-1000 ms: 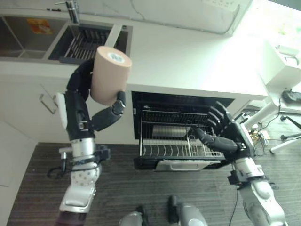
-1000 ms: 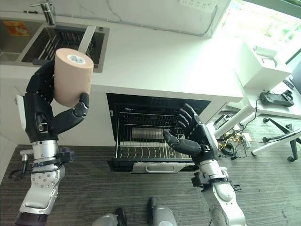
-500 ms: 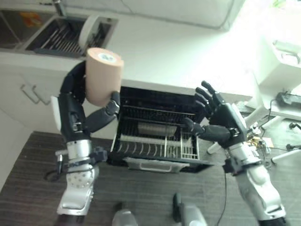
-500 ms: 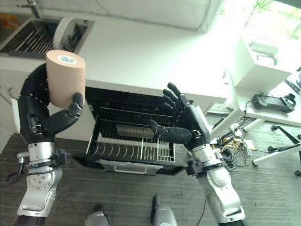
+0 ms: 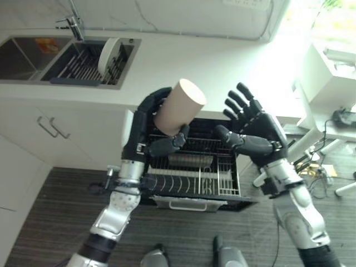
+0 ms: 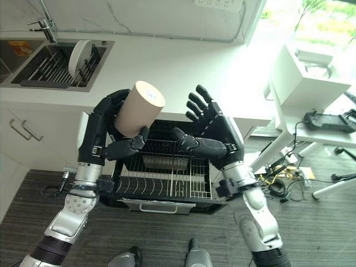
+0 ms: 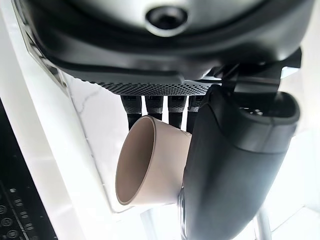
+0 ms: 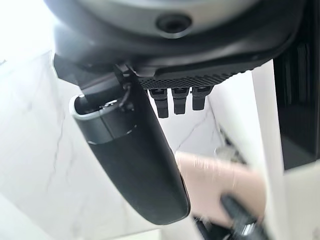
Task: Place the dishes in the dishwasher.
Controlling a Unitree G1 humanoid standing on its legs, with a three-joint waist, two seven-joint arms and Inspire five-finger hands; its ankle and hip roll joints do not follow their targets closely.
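Change: we see the left hand (image 5: 153,125) has swung the beige cup (image 5: 179,107) in from the robot's left to a spot above the open dishwasher (image 5: 192,167), and the cup, upright a second ago, now tilts with its closed base up and to the right; the right hand (image 5: 257,132) has risen beside it. The camera has shifted too.
Left hand: we see fingers wrapped behind the cup and the thumb pressed to its lower side, a firm grasp; its wrist view (image 7: 235,165) shows the cup's open mouth (image 7: 150,162) past the thumb.
Right hand: we find it spread wide with fingers straight, holding nothing, palm turned toward the cup and just beside it, not touching as far as we can tell.
Cup: we see it in the air in front of the white counter (image 5: 222,67) edge, over the pulled-out wire rack (image 5: 189,177).
Dishwasher: the rack's tines show; we make out a pale metal shape at its back but cannot tell what it is. The arms hide part of the opening.
Sink: a white plate (image 5: 108,53) stands on edge in the sink rack (image 5: 83,64); the tap (image 5: 72,25) is cut off at the top.
Right wrist view: we can only make out the cup (image 8: 220,182) as a blur past the thumb.
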